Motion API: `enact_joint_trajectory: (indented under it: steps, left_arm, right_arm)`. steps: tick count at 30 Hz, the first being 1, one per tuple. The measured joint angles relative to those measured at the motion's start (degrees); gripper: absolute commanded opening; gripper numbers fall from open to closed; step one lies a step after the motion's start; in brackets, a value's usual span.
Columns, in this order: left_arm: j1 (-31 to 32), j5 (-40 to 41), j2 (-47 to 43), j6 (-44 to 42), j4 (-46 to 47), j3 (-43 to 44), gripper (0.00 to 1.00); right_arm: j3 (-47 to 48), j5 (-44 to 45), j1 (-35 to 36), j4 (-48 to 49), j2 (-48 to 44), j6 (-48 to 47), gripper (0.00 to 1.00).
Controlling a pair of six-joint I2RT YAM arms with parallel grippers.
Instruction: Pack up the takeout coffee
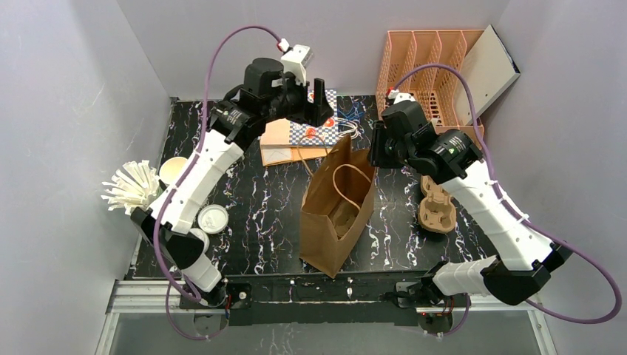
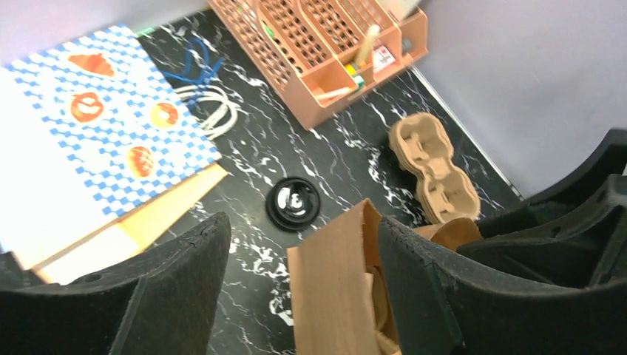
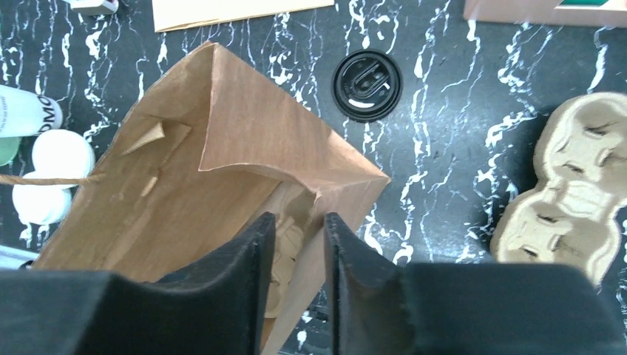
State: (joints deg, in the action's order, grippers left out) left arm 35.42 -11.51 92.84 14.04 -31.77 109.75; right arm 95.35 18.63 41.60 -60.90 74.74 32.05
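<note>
Brown bag (image 1: 336,207) stands open on the desk (image 1: 251,222) between the two tools; no coffee is in it yet, as far as I can judge; only a pulp shape shows inside; a carrier (image 1: 436,203) lies just right of the right tool. Capped cups (image 3: 63,151) sit well left of both tools, apart from the bag; all the packing is left. Left tool (image 2: 302,225) gapes wide over the bag's corner, holding nothing; right tool (image 3: 299,218) has its jaws drawn narrow about the bag's rim; whether it pinches the paper I cannot tell. Readable writing: only "OMO", cut off, on a pale thing (image 3: 22,111) beside the cups; the checked sheet (image 2: 89,140) shows pastries, no words.
</note>
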Motion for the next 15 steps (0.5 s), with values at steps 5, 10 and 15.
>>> enact_joint_trajectory:
  steps: [5, 10, 15]
  left_arm:
    - [-0.07, 5.62, -1.84, -1.84, -2.03, 2.38, 0.7]
    - [-0.04, 15.34, -0.28, -1.77, -9.51, 8.66, 0.72]
    - [-0.5, 15.89, -1.49, -1.57, -12.37, 7.23, 0.75]
  right_arm:
    - [-0.72, -2.32, -0.39, 1.38, 0.57, -1.29, 0.01]
    - [-0.63, -5.33, -0.68, 3.78, 1.68, -2.82, 0.01]
    - [-0.52, -8.68, -0.66, 7.41, 1.95, -5.14, 0.01]
